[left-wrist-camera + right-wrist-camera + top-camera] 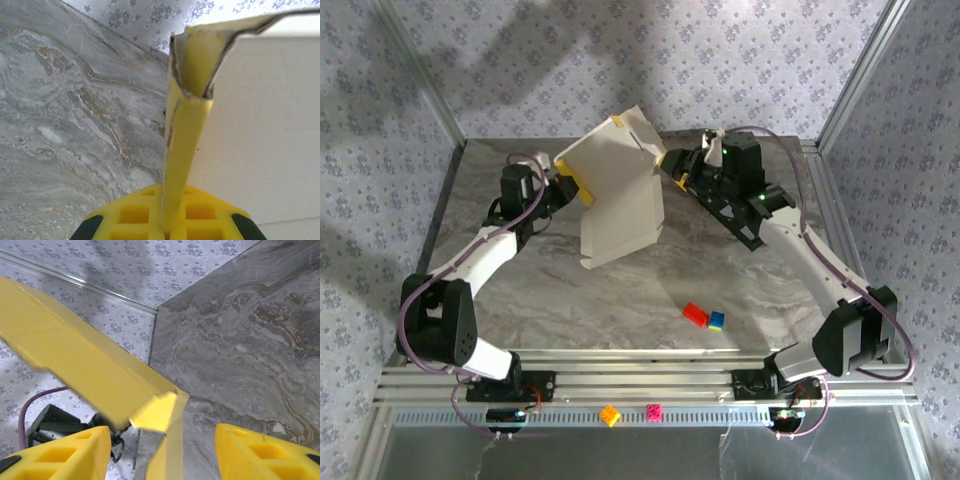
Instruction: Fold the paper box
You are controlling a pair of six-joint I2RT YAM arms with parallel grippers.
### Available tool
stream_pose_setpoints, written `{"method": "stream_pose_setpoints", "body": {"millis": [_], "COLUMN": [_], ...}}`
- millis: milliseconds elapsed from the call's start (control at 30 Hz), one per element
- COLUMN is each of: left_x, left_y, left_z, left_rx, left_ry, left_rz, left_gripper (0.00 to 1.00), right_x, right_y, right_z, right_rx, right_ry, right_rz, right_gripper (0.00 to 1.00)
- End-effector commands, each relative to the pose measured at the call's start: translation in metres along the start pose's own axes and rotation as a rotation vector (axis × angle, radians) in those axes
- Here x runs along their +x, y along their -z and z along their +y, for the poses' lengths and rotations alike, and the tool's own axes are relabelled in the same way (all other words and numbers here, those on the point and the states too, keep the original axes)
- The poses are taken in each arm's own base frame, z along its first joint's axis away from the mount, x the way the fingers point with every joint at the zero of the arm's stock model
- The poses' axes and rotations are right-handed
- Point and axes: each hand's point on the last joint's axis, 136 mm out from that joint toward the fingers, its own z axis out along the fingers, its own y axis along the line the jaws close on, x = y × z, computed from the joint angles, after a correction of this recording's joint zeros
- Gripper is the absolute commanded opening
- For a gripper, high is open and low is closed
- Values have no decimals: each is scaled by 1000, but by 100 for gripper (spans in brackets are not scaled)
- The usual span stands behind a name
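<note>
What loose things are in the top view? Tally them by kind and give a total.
Yellow thin-cardboard paper box, white inner face: 1
Small plastic toy bricks: 4 (red brick, blue brick on the marble table; yellow brick, pink brick on the front metal rail)
Black flat board: 1 (under the right arm)
Total: 6

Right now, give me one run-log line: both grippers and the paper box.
left gripper: shut on paper box edge | right gripper: open, astride a flap | paper box: held tilted between arms, white face up
</note>
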Motion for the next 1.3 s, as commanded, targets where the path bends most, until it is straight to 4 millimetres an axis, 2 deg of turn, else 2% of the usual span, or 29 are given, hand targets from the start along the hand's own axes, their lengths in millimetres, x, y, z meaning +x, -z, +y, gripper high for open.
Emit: {"method": "stream_pose_setpoints", "body": {"millis": [0, 67, 267, 433, 600, 767, 1000, 1167, 1267], "left_x": [-16, -15, -13, -10, -6, -4, 3, 0, -2], "left_y": [11, 11, 12, 10, 8, 6, 3, 5, 6], "left_z": [-20, -19, -17, -19, -21, -26, -31, -37, -40], "left_rx": [7, -3, -28, -28, -34, -29, -37, -32, -31], "left_ry": [-11, -2, 22, 24, 19, 9, -7, -13, -17], "left_rz": [-50, -51, -39, -24, -8, -3, 4, -4, -11], "left_gripper": [0, 0, 0, 0, 0, 0, 0, 0, 0], "right_x": [-5, -7, -18, -11, -13, -12, -12, -4, -1], "right_y": [-5, -4, 13, 2, -13, -22, -32, -38, -39], "right_z": [-2, -11, -12, -25, -23, -31, -26, -36, -42], "right_rx": [40, 81, 49, 65, 66, 91, 100, 143, 164], "right_ry": [-7, -21, -50, -81, -71, -75, -55, -61, -69], "right_rz": [-5, -28, -150, -133, -103, -88, -67, -34, -24], "right_gripper": [55, 52, 52, 49, 48, 47, 48, 45, 33]}}
